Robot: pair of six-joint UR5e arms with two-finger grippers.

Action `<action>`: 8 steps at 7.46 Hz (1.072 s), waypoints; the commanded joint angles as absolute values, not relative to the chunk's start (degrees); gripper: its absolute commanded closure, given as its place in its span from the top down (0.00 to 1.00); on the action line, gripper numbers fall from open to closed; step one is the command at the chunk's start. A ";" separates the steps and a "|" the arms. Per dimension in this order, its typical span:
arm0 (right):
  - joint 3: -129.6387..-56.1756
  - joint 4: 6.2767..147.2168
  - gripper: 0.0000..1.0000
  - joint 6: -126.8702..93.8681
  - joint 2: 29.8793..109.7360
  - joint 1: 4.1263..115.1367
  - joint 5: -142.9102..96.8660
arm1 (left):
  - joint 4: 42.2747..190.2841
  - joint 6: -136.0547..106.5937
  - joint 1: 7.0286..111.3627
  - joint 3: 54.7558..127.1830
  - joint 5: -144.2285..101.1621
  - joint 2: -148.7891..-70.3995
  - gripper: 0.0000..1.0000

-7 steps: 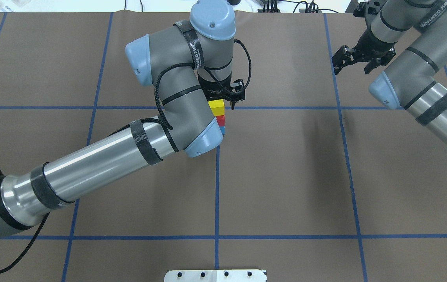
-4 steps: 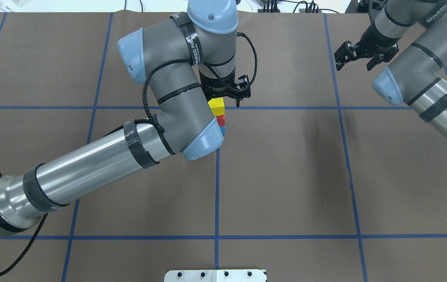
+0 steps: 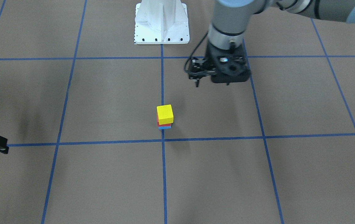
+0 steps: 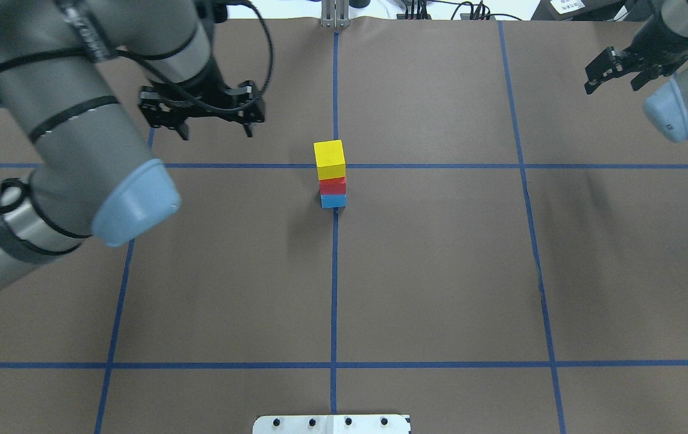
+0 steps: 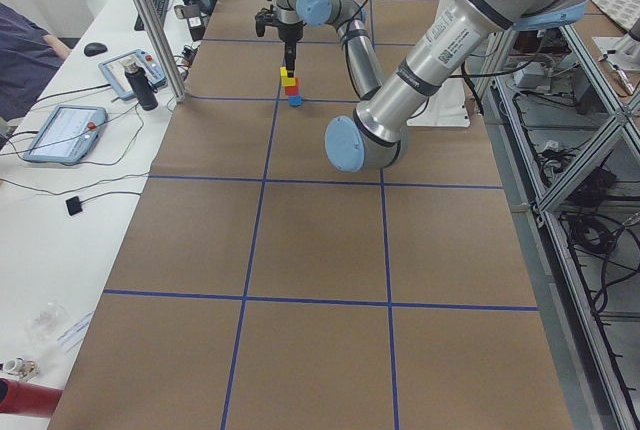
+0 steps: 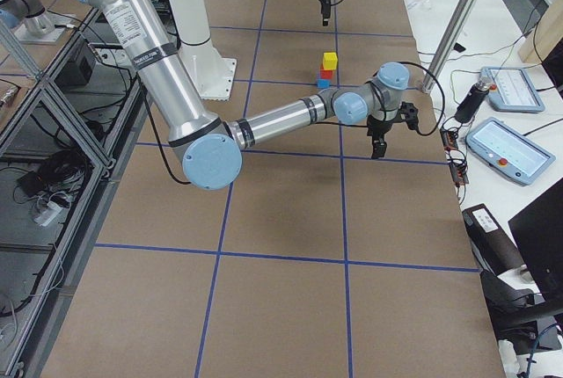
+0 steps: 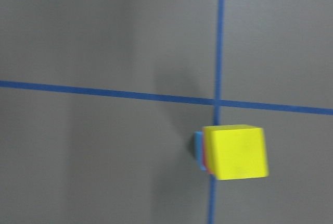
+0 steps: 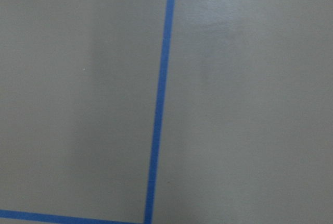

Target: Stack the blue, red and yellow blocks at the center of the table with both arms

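The stack stands at the table's center: yellow block [image 4: 328, 158] on the red block [image 4: 332, 185] on the blue block [image 4: 333, 201]. It also shows in the front view, yellow block [image 3: 165, 114] on top, and in the left wrist view [image 7: 235, 151]. My left gripper [image 4: 216, 129] is open and empty, raised and to the left of the stack, apart from it; the front view shows it too [image 3: 212, 83]. My right gripper [image 4: 612, 81] is open and empty at the far right of the table.
The white robot base plate [image 4: 331, 424] sits at the near edge of the brown mat, which is marked by blue tape lines [image 4: 334, 289]. Side benches with tablets [image 6: 515, 149] flank the table's far side.
My left gripper has left the yellow block, risen and swung left, away from the stack. My right gripper has drawn further right and back.
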State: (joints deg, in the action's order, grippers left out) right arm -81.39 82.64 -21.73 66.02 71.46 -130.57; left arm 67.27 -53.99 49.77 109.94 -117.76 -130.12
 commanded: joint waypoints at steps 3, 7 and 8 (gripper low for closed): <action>-82.08 81.83 0.99 -7.12 81.00 86.63 -134.64 | 70.29 -19.47 72.90 111.73 -126.36 -105.52 1.00; -82.27 78.83 0.99 -7.91 84.03 87.79 -134.19 | 83.58 5.35 89.63 99.44 -128.49 -93.87 1.00; -82.00 79.10 0.99 -7.91 84.37 87.89 -139.34 | 85.59 7.97 90.26 95.66 -130.15 -93.87 1.00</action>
State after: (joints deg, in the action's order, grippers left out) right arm -82.14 78.98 -7.84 84.02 87.45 -134.89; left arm 83.55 4.23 88.18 100.17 -128.40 -94.28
